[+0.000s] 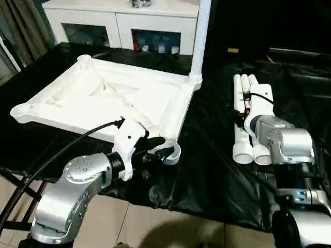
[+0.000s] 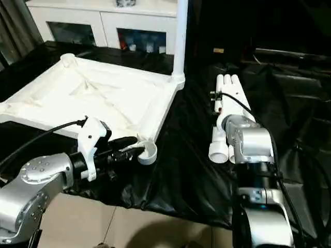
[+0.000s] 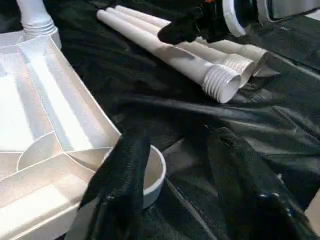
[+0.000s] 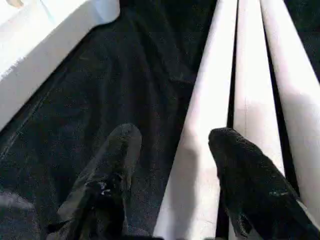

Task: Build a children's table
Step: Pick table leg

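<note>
Left wrist view: ribbed top (image 3: 45,125), 3 threaded tubular legs (image 3: 175,50); left pincer (image 3: 180,175), right pincer (image 4: 172,165) parted, empty.

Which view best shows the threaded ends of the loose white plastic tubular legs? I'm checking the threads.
The left wrist view: the white tubular legs' ribbed threads face it. The eye views show only round ends; the right wrist view, plain shafts.

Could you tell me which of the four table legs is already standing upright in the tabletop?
The leg in the far right corner socket of the tabletop stands upright; the other three legs lie side by side on the black cloth.
</note>
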Robot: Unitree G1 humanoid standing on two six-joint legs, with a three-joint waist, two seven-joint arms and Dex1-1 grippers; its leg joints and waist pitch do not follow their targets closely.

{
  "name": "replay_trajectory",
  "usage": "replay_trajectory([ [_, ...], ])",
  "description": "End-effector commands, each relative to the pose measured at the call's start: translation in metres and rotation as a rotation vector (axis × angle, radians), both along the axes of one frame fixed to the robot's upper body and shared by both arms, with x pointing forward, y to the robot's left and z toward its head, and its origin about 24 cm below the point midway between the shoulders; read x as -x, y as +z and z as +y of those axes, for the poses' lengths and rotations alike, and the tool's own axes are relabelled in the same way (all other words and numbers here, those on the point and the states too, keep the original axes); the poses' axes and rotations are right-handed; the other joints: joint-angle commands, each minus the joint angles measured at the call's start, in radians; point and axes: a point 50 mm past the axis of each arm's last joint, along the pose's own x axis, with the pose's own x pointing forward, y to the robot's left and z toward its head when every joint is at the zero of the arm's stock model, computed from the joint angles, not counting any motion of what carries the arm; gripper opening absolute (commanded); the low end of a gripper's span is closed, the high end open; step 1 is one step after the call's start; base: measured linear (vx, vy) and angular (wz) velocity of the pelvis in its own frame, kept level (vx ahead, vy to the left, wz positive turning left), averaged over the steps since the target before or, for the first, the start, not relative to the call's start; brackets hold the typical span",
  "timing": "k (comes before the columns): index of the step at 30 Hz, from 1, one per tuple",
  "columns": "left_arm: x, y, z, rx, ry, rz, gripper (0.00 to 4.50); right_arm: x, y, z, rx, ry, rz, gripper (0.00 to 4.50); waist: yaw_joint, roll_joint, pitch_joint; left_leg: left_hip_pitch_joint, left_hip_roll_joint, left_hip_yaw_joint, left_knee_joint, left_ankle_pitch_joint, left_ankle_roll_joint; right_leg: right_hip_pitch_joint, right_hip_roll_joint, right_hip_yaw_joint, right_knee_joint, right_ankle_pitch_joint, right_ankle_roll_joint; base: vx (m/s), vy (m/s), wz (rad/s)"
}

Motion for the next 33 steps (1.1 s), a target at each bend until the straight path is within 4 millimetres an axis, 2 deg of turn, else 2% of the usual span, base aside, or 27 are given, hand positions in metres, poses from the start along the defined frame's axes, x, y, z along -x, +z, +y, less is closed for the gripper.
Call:
replay_trajectory([
  [1, 0.003, 0.002, -0.002, 0.000, -0.018, 0.005, 2.46, -0.003, 0.002, -0.003, -0.002, -0.017, 0.000, 2.87, 0.004, -0.010, -0.067, 0.001, -0.059, 0.045, -0.053, -0.225, -0.001, 0.057, 0.043, -0.019, -0.058, -0.231, -0.155, 0.000, 0.000, 0.00],
  [4, 0.005, 0.002, -0.002, -0.005, -0.027, 0.013, 2.69, -0.005, 0.001, -0.003, -0.001, -0.024, 0.004, 3.25, 0.004, -0.011, -0.066, 0.001, -0.060, 0.044, -0.053, -0.239, -0.004, 0.056, 0.043, -0.021, -0.060, -0.257, -0.147, 0.000, 0.000, 0.00],
  [6, 0.006, 0.002, -0.003, -0.009, -0.031, 0.017, 2.80, -0.005, 0.001, -0.003, 0.004, -0.025, 0.011, 3.31, 0.002, -0.011, -0.066, 0.000, -0.060, 0.044, -0.053, -0.246, -0.007, 0.056, 0.044, -0.021, -0.061, -0.272, -0.140, 0.000, 0.000, 0.00],
  [7, 0.006, 0.001, -0.002, -0.015, -0.034, 0.019, 2.99, -0.005, 0.000, -0.004, 0.011, -0.032, 0.017, 3.48, 0.002, -0.010, -0.065, 0.002, -0.060, 0.044, -0.053, -0.254, -0.008, 0.054, 0.044, -0.022, -0.062, -0.284, -0.136, 0.000, 0.000, 0.00],
  [9, 0.006, 0.001, -0.002, -0.024, -0.037, 0.020, 3.01, -0.006, -0.001, -0.005, 0.014, -0.037, 0.026, 3.59, 0.002, -0.009, -0.065, 0.002, -0.061, 0.043, -0.052, -0.260, -0.010, 0.053, 0.045, -0.022, -0.063, -0.293, -0.133, 0.000, 0.000, 0.00],
  [11, 0.006, 0.000, -0.002, -0.034, -0.040, 0.016, 3.24, -0.005, -0.003, -0.006, 0.014, -0.040, 0.042, 3.80, 0.001, -0.009, -0.064, 0.001, -0.061, 0.043, -0.053, -0.270, -0.012, 0.053, 0.045, -0.023, -0.064, -0.301, -0.131, 0.000, 0.000, 0.00],
  [14, 0.006, -0.001, -0.002, -0.061, -0.041, 0.006, 3.43, -0.004, -0.009, -0.003, -0.027, -0.019, 0.097, 3.83, 0.001, -0.009, -0.064, 0.003, -0.061, 0.042, -0.051, -0.296, -0.014, 0.050, 0.045, -0.024, -0.065, -0.325, -0.127, 0.000, 0.000, 0.00],
  [22, 0.004, 0.001, -0.002, -0.074, -0.043, -0.008, 3.43, -0.005, -0.020, -0.001, -0.075, -0.030, 0.191, 3.83, 0.000, -0.013, -0.064, 0.000, -0.062, 0.041, -0.050, -0.302, -0.017, 0.049, 0.043, -0.025, -0.064, -0.347, -0.129, 0.000, 0.000, 0.00],
  [23, 0.004, 0.001, -0.002, -0.075, -0.042, -0.010, 3.43, -0.005, -0.021, -0.001, -0.078, -0.030, 0.195, 3.83, -0.001, -0.019, -0.064, -0.001, -0.062, 0.041, -0.050, -0.304, -0.016, 0.049, 0.044, -0.026, -0.065, -0.352, -0.129, 0.000, 0.000, 0.00],
  [24, 0.004, 0.001, -0.001, -0.077, -0.040, -0.012, 3.43, -0.006, -0.022, 0.000, -0.086, -0.027, 0.204, 3.83, 0.002, -0.015, -0.063, 0.001, -0.062, 0.041, -0.050, -0.310, -0.016, 0.047, 0.043, -0.026, -0.066, -0.363, -0.126, 0.000, 0.000, 0.00],
  [27, 0.005, 0.001, -0.001, -0.078, -0.040, -0.013, 3.43, -0.006, -0.023, 0.002, -0.094, -0.022, 0.213, 3.83, 0.000, -0.014, -0.064, 0.001, -0.061, 0.040, -0.050, -0.311, -0.018, 0.047, 0.043, -0.026, -0.065, -0.359, -0.127, 0.000, 0.000, 0.00],
  [28, 0.005, 0.001, -0.001, -0.080, -0.039, -0.014, 3.43, -0.007, -0.024, 0.003, -0.110, -0.014, 0.222, 3.83, 0.003, -0.020, -0.064, -0.001, -0.061, 0.040, -0.050, -0.303, -0.016, 0.048, 0.043, -0.026, -0.063, -0.356, -0.127, 0.000, 0.000, 0.00],
  [32, 0.005, 0.003, 0.000, -0.080, -0.035, -0.020, 3.43, -0.009, -0.026, 0.008, -0.158, -0.005, 0.256, 3.83, 0.000, -0.018, -0.064, -0.002, -0.061, 0.040, -0.050, -0.305, -0.017, 0.048, 0.042, -0.026, -0.061, -0.347, -0.134, 0.000, 0.000, 0.00],
  [33, 0.006, 0.003, 0.000, -0.079, -0.035, -0.020, 3.43, -0.008, -0.027, 0.008, -0.166, -0.005, 0.263, 3.83, -0.001, -0.030, -0.064, -0.002, -0.061, 0.041, -0.048, -0.305, -0.013, 0.048, 0.043, -0.027, -0.062, -0.351, -0.135, 0.000, 0.000, 0.00],
])
